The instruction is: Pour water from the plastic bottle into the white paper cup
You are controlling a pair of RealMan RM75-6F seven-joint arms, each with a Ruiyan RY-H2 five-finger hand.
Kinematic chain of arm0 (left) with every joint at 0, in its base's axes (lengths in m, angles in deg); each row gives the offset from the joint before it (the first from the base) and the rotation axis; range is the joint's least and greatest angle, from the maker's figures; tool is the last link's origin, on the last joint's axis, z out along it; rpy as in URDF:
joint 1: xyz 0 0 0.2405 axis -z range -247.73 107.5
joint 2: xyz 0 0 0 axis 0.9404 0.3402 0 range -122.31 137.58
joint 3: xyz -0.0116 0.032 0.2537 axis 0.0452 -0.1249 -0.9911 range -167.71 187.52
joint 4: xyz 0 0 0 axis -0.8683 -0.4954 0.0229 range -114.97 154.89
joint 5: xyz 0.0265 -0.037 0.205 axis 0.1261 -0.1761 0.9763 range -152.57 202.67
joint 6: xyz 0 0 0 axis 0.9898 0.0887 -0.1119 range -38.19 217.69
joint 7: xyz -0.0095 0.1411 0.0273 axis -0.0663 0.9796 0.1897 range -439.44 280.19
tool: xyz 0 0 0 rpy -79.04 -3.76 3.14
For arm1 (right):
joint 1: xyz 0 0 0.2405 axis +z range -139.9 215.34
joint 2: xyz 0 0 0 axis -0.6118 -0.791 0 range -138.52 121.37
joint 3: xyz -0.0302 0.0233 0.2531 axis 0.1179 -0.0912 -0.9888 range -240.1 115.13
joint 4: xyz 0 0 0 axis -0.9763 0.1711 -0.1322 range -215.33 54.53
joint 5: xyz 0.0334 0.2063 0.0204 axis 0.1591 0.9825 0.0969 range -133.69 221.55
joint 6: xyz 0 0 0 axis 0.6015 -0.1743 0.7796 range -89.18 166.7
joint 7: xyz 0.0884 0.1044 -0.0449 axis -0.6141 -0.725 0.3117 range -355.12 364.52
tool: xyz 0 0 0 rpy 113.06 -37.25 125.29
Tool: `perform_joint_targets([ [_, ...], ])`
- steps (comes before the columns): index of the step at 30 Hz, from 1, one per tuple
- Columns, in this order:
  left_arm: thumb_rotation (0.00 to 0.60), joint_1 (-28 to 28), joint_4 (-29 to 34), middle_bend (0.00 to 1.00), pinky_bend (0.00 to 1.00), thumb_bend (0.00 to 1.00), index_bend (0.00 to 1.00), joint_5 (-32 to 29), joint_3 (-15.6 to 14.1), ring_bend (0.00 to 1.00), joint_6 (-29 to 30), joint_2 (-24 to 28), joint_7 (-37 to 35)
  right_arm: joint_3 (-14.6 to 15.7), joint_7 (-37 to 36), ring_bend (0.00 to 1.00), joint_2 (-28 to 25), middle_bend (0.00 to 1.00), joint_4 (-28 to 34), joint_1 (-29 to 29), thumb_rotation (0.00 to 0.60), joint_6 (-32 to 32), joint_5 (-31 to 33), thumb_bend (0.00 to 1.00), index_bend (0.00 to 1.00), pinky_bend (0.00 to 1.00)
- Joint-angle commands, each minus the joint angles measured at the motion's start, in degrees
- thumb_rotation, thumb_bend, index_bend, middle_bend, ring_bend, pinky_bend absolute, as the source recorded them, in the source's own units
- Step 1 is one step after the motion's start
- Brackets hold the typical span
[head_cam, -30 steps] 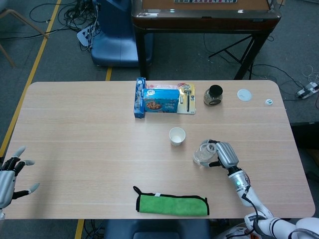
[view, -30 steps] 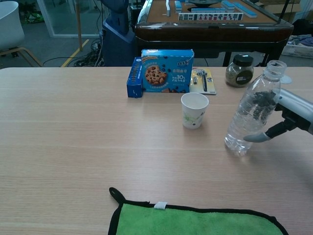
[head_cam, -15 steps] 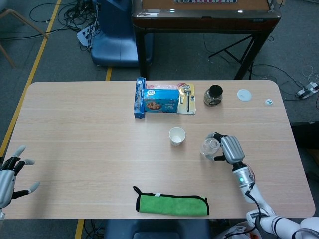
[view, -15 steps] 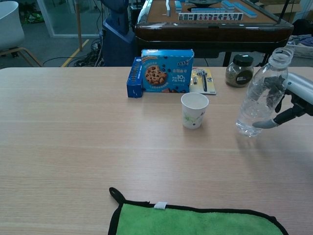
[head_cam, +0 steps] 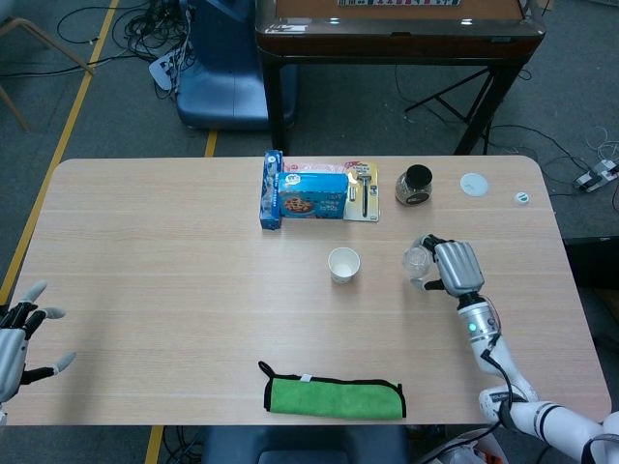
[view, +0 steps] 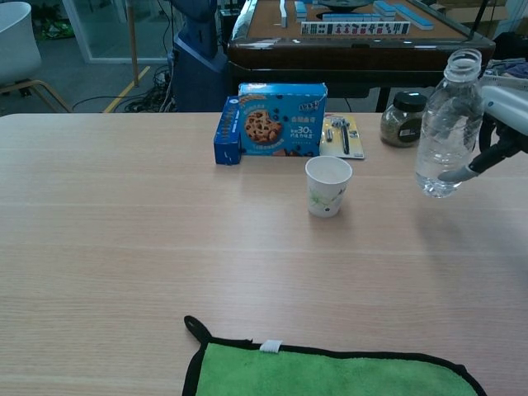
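Right hand (head_cam: 456,268) grips the plastic bottle (view: 446,125), upright and uncapped, held clear of the table (head_cam: 174,261), to the right of the white paper cup (view: 328,186) (which stands apart, in front of the blue biscuit box (view: 282,119)). Left hand (head_cam: 17,333) hangs spread, holding nothing, over the table's left edge.

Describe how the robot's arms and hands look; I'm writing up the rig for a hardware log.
The right hand has a silver-grey metallic back with black finger parts. Its forearm is slim, white and grey, with a small green light and a thin black cable running along it. The left hand shows only at the frame edge: dark fingers tipped in light grey.
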Motion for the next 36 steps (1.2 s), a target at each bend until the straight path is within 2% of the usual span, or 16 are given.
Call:
perform_joint_targets([
  [1,0.6,0.1,-0.2,0.08,0.56,0.1,0.37,-0.2,0.0,0.23,-0.2,0.0,0.1,-1.7,2.9,0.55,-0.2,0.65,-0.1,1.7,0.6,-2.5,2.7,0.12,0.62,0.58],
  [6,0.6,0.0,-0.4,0.08,0.56,0.1,0.37,-0.5,0.3,0.23,0.1,0.0,0.1,-3.0,6.7,0.55,0.9,0.65,-2.3,4.1,0.6,-5.2,5.5,0.12,0.63,0.58],
  [15,0.6,-0.3,-0.1,0.08,0.56,0.1,0.37,-1.0,0.9,0.23,0.9,0.7,-0.9,-3.2,16.9,0.55,2.6,0.65,-5.9,8.0,0.6,-8.4,8.4,0.12,0.62,0.58],
  [26,0.6,-0.4,0.5,0.08,0.55,0.1,0.37,-0.3,0.7,0.23,1.3,0.9,-0.3,-3.8,30.4,0.55,3.2,0.65,-6.1,11.7,0.6,-11.3,14.6,0.12,0.62,0.58],
  [36,0.6,-0.5,0.5,0.08,0.55,0.1,0.37,-0.1,0.5,0.23,1.3,0.9,0.2,-2.9,38.2,0.55,3.4,0.65,-5.8,13.7,0.6,-10.9,17.0,0.12,0.62,0.58],
])
